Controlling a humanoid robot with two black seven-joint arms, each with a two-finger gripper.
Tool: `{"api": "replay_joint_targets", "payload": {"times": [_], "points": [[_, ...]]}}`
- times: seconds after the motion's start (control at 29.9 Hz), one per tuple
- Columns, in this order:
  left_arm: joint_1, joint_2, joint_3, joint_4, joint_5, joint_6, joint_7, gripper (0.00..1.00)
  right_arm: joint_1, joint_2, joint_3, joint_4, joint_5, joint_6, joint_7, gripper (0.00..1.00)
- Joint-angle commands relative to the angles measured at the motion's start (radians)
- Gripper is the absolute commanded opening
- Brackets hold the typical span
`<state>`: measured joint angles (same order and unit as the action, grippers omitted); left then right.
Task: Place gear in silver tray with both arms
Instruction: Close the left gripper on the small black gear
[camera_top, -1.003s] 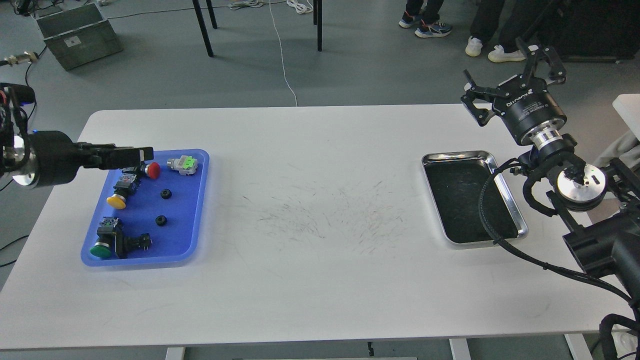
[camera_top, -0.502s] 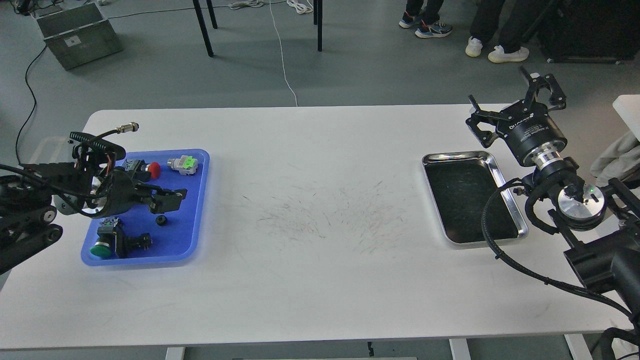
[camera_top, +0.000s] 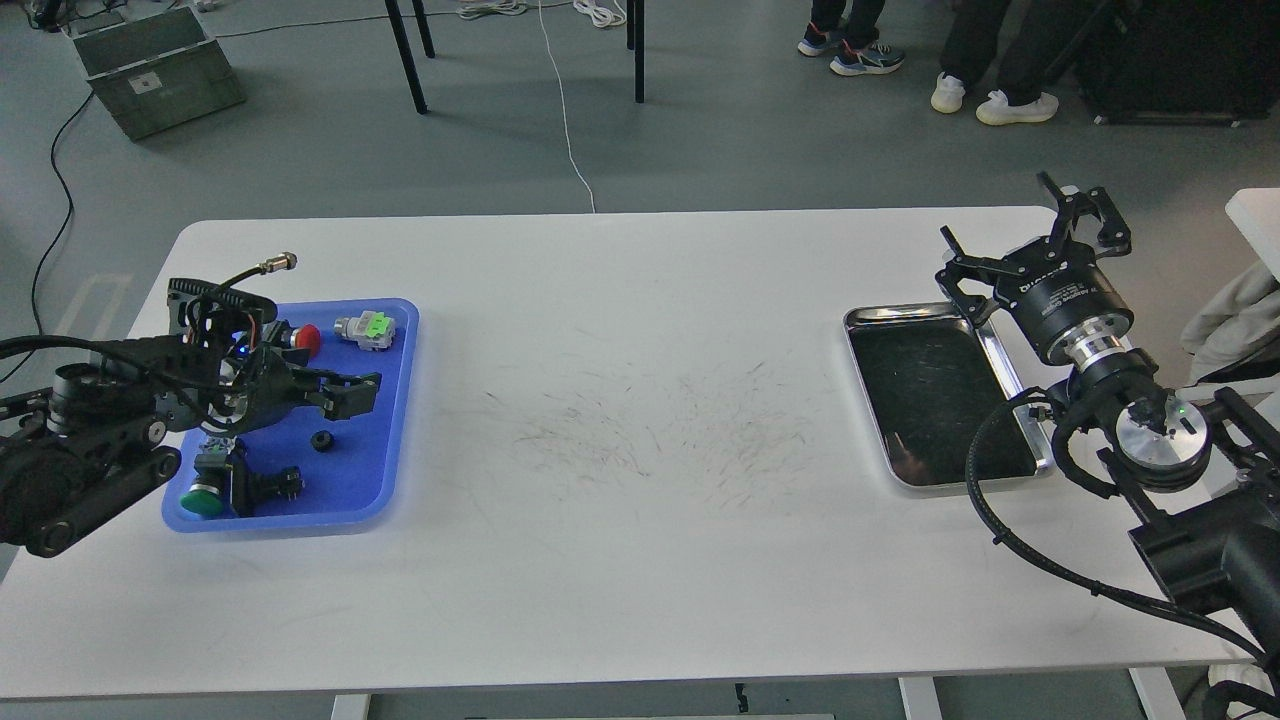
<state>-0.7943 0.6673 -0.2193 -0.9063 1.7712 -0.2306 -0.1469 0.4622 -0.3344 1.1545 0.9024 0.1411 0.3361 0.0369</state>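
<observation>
A small black gear (camera_top: 322, 440) lies in the blue tray (camera_top: 395, 400) at the table's left. My left gripper (camera_top: 356, 392) hovers low over the blue tray, just above and right of that gear, jaws slightly apart and pointing right; nothing shows between them. A second gear seen earlier is hidden under this gripper. The silver tray (camera_top: 905, 312) sits empty at the table's right. My right gripper (camera_top: 1022, 240) is open and empty, raised beside the silver tray's far right corner.
The blue tray also holds a red push button (camera_top: 308, 340), a grey and green part (camera_top: 365, 328) and a green push button (camera_top: 203, 501). The white table (camera_top: 640, 560) shows scuff marks in its middle. People's feet (camera_top: 990, 100) stand beyond the table.
My left arm swung in and came down over the blue tray, covering the upper gear and the yellow button. My right gripper dropped lower toward the silver tray's far corner.
</observation>
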Motion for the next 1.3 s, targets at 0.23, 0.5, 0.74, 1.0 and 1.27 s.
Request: {"api": "replay_joint_targets", "payload": {"times": [0.23,0.5,0.74,1.0,1.27], "points": [[0.018,-0.015,0.001,0.079,0.008,0.031,-0.017,0.75,-0.011,0.000,0.001,0.001,0.000,0.001,0.000,0.99],[0.023,-0.043,0.055,0.171,-0.002,0.034,-0.078,0.69,-0.017,0.000,-0.002,0.001,0.000,0.001,0.000,0.99],[0.024,-0.084,0.058,0.239,-0.004,0.054,-0.102,0.68,-0.020,0.000,-0.002,0.001,0.000,0.001,0.000,0.99],[0.023,-0.115,0.058,0.259,-0.002,0.056,-0.102,0.60,-0.022,0.000,-0.006,0.001,0.000,0.001,0.000,0.99],[0.023,-0.121,0.058,0.262,-0.006,0.051,-0.102,0.16,-0.033,0.000,-0.004,0.001,0.000,0.001,0.000,0.99]]}}
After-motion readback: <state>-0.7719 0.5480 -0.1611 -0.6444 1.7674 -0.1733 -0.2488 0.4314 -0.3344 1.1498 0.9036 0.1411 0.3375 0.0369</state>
